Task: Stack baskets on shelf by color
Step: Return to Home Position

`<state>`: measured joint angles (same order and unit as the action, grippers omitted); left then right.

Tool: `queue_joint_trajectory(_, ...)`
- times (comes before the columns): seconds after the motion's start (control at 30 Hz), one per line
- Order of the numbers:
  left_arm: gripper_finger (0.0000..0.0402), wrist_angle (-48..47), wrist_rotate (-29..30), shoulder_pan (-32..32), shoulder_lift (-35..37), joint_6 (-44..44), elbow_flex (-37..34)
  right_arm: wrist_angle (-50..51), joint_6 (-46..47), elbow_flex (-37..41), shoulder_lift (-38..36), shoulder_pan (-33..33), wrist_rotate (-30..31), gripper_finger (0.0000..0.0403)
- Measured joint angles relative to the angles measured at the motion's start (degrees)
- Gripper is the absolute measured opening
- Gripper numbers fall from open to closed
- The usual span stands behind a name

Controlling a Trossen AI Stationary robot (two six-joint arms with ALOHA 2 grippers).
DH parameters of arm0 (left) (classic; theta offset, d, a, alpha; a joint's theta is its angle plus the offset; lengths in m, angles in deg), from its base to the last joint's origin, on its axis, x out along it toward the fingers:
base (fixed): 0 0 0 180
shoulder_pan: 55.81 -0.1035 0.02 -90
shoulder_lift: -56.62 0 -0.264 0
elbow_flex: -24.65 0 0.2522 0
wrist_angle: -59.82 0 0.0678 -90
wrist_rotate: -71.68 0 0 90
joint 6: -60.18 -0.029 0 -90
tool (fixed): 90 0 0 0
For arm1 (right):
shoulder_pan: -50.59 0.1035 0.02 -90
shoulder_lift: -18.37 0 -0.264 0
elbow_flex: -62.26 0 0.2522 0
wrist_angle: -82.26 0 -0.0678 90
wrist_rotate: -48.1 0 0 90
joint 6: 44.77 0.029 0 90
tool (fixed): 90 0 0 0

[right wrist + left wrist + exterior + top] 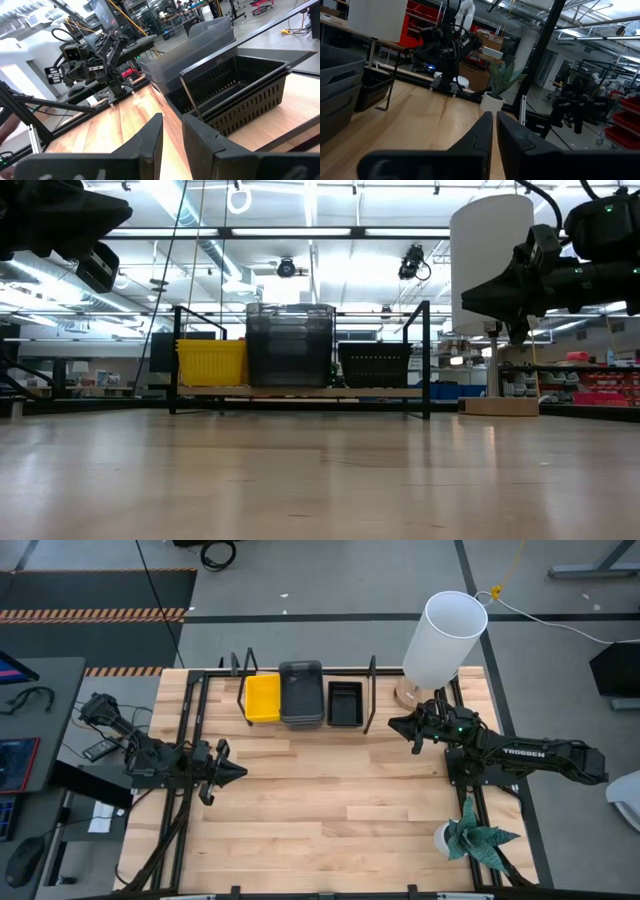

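From where I stand the sorting looks finished. The light wooden shelf framed in thin black metal rods (300, 391) sits along the far edge of the table and carries all three colours in a row. The bright yellow plastic baskets (263, 698) are at its left end. The solid grey baskets with rounded corners (301, 692) are nested into the tallest pile in the middle. The black mesh-sided baskets (345, 703) are at its right end, just beside the grey ones. I can see no basket lying loose on the big tabletop, so I judge nothing is left to stack; only pulling the arms back to rest remains. The left gripper (232, 772) hangs over the left side of the table, well apart from the shelf, its fingers drawn almost together on nothing. The right gripper (395, 724) hovers near the shelf's right end, close to the black mesh baskets but not touching them. Its fingers are parted by a narrow gap and hold nothing. A tall white cylinder lamp (445, 638) stands just behind that arm.
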<state>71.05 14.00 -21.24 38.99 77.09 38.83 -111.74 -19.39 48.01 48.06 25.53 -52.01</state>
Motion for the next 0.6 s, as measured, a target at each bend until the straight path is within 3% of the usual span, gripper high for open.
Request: queue_joint_trajectory(0.6, 0.0031, 0.0, 0.0, 0.0, 0.0, 0.0, 0.0, 0.0, 0.0, 0.0, 0.0, 0.0, 0.0, 0.0078)
